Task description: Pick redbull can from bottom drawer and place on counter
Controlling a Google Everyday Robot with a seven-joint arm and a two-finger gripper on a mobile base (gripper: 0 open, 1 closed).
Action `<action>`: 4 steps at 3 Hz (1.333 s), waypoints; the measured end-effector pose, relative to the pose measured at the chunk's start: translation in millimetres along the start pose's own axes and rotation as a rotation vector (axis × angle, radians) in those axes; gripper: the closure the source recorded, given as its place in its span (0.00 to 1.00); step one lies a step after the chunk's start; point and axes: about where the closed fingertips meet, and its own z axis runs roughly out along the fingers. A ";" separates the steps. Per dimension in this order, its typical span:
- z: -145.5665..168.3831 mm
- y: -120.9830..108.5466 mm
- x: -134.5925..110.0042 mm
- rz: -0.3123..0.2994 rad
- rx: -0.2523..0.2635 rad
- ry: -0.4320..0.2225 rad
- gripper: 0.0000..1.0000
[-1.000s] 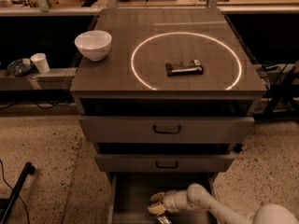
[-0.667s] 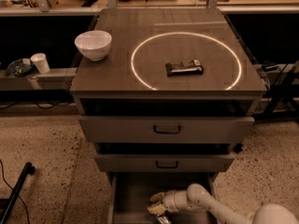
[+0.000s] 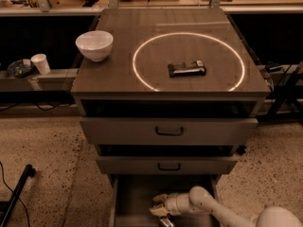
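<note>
Your gripper (image 3: 160, 207) is down inside the bottom drawer (image 3: 124, 198), reaching in from the right. How wide it's open, you can't tell from here. The can (image 3: 164, 220) shows as a shiny bit just below it, and whether they're touching is unclear. Above, the two handled drawers (image 3: 168, 131) are barely out. Up on the counter (image 3: 113, 79), a dark wrapped bar (image 3: 187, 69) lies inside the bright ring (image 3: 134, 63), with a white bowl (image 3: 94, 45) at the left edge.
</note>
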 end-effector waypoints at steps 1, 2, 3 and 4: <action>0.0 0.0 0.0 0.000 0.000 0.000 0.04; 0.0 0.0 0.0 0.000 0.000 0.000 0.00; 1.2 1.5 2.1 -0.007 0.021 0.016 0.00; -9.4 5.3 13.0 -0.036 0.112 0.054 0.00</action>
